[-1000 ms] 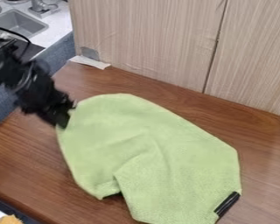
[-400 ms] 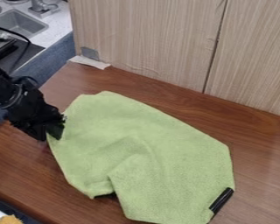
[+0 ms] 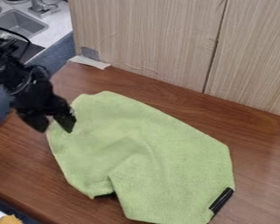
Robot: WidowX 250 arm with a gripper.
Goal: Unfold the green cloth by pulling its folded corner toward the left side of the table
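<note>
Cloth point(image 3: 160, 162) to the right of and below the open hand point(image 3: 55, 127)
The hand's fingers stand parted at the green cloth's upper-left edge, clenching nothing; the cloth lies rumpled across the worktop point(image 3: 259, 144), a black strip point(image 3: 222, 200) at its corner well apart from the hand.

We see fuzzy, matt green cloth point(image 3: 160, 162) (microfibre-like in its nap) over a smooth brown wood-look tabletop point(image 3: 212, 118) with a soft sheen, backed by matt, fine-grained wood-look panels point(image 3: 148, 39); beyond, we find a smooth metal sink point(image 3: 19, 22) with a dull shine and a glossier metal tap point(image 3: 42, 6).
</note>
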